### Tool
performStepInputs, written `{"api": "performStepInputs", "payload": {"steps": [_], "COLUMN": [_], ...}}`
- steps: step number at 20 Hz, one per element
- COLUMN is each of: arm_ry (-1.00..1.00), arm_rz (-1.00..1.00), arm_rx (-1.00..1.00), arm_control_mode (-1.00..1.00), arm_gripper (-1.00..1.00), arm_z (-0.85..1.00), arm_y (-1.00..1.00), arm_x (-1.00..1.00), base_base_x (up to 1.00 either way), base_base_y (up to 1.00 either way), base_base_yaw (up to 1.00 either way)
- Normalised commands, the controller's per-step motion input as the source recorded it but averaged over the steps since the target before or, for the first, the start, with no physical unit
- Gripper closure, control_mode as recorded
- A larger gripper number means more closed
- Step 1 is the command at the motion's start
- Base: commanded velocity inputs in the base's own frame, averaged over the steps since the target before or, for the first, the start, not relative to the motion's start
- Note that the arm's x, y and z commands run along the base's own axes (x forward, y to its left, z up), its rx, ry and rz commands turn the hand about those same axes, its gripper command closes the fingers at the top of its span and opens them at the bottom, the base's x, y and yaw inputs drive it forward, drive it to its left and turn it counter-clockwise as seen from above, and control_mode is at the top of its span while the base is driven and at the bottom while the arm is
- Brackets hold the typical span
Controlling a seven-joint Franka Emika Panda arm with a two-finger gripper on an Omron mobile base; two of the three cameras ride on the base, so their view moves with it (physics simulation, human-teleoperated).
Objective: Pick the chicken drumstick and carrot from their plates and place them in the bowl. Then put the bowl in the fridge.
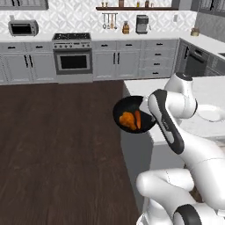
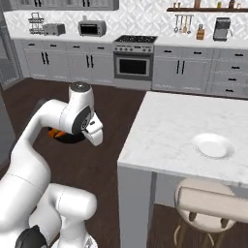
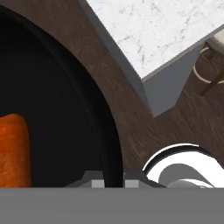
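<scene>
The black bowl (image 1: 132, 115) hangs in the air just off the left end of the island, above the wood floor. Inside it lie the golden-brown chicken drumstick (image 1: 127, 120) and the orange carrot (image 1: 138, 118) side by side. In the hand view the bowl's rim (image 3: 114, 144) runs down between the two fingertips, and my gripper (image 3: 112, 183) is shut on that rim, with the carrot (image 3: 13, 148) at the left. My forearm hides most of the bowl (image 2: 70, 138) in the right base view. A plain white plate (image 2: 213, 145) lies bare on the island. I cannot make out the fridge for certain.
The white marble island (image 2: 169, 121) stands right of the bowl, its corner (image 3: 144, 78) close by. A round stool (image 2: 206, 203) sits at its near side. Grey cabinets and an oven (image 1: 72, 61) line the far wall. A tall grey panel (image 2: 5, 131) rises at the left edge.
</scene>
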Motion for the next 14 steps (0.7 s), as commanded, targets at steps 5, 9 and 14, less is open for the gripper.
{"api": "performStepInputs", "payload": {"steps": [5, 9, 14], "arm_ry": [0.00, 0.00, 0.00], "arm_rz": [0.00, 0.00, 0.00], "arm_rx": [0.00, 0.00, 0.00], "arm_control_mode": [1.00, 1.00, 1.00], "arm_gripper": [1.00, 1.00, 1.00], "arm_z": [0.00, 0.00, 0.00], "arm_y": [0.00, 0.00, 0.00], "arm_x": [0.00, 0.00, 0.00], "base_base_x": [0.75, 1.00, 1.00], "base_base_y": [1.00, 1.00, 0.98], "base_base_yaw": [-0.17, -0.31, -0.38]}}
